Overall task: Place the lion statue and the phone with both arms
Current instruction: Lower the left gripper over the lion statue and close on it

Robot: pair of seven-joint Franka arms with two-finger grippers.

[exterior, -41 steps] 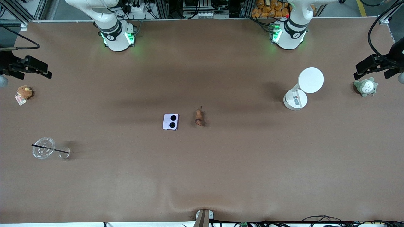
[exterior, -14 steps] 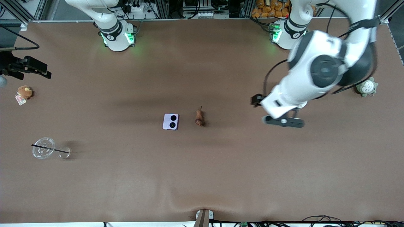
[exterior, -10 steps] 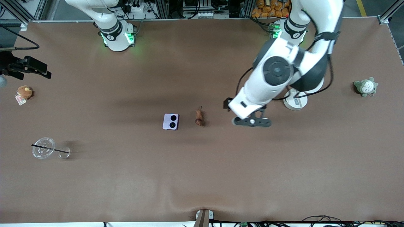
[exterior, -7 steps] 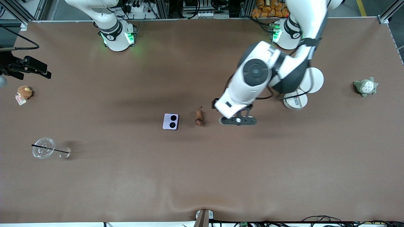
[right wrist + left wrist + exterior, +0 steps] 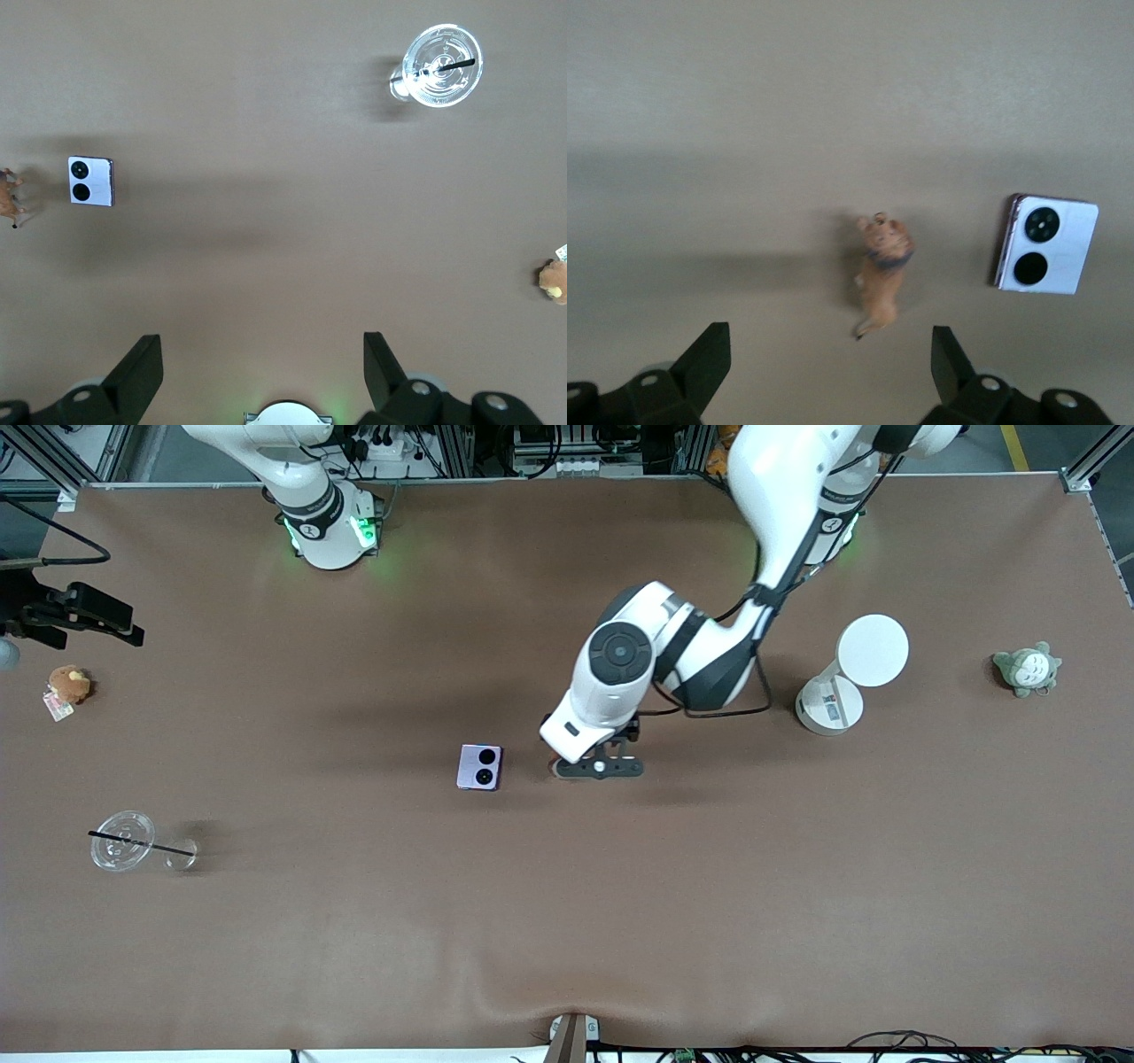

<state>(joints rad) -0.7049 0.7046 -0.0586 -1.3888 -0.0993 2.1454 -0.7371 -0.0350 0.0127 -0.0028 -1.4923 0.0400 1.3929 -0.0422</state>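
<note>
The lion statue [image 5: 881, 274], a tiny reddish-brown figurine, lies on the brown table at mid-table, beside the lavender phone [image 5: 479, 767], which lies face down toward the right arm's end. In the front view the left hand covers the statue. My left gripper [image 5: 597, 766] is open and empty over the table right by the statue. In the left wrist view the statue lies just ahead of the gap in that gripper [image 5: 828, 370], with the phone [image 5: 1047, 257] beside it. My right gripper [image 5: 124, 625] waits open and empty, high over the right arm's end of the table.
A white stand with a round disc [image 5: 846, 677] and a grey-green plush [image 5: 1026, 670] are toward the left arm's end. A brown plush with a tag [image 5: 67, 685] and a clear cup with a straw [image 5: 124, 849] are toward the right arm's end.
The left arm has swung in from its end of the table to the middle and come down over the lion statue. The right arm, the phone and the statue have not moved.
</note>
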